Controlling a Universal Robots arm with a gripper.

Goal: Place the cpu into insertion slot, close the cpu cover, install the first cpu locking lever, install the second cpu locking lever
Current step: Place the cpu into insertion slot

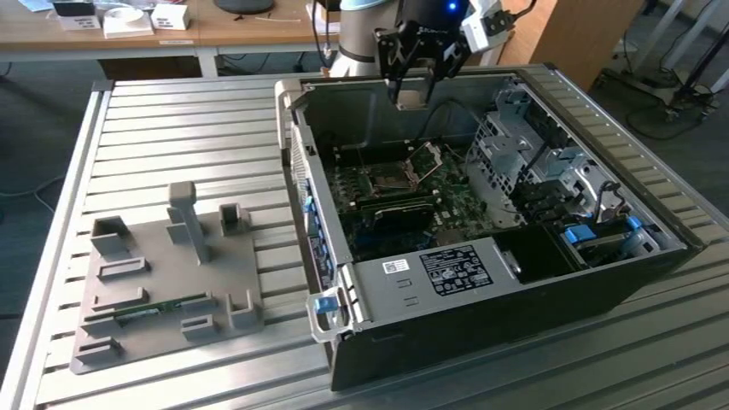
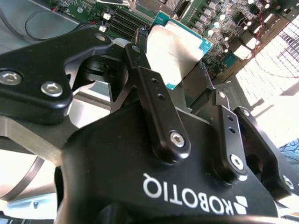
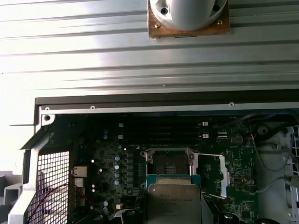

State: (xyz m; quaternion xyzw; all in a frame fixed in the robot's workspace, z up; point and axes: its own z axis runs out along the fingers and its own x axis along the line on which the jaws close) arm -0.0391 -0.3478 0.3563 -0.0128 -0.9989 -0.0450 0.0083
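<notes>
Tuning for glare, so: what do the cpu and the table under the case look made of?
The cpu, held between the fingers: matte silver-grey metal top, softly lit, on a teal edge, likely circuit board. The table: probably aluminium, pale, ribbed, with bright glare.

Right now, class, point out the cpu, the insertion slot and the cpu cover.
cpu (image 3: 174, 204): first wrist view, centre of its silver top.
insertion slot (image 3: 169, 163): first wrist view, middle of dark recess.
cpu cover (image 3: 223, 173): first wrist view, outer bar of open frame.
</notes>
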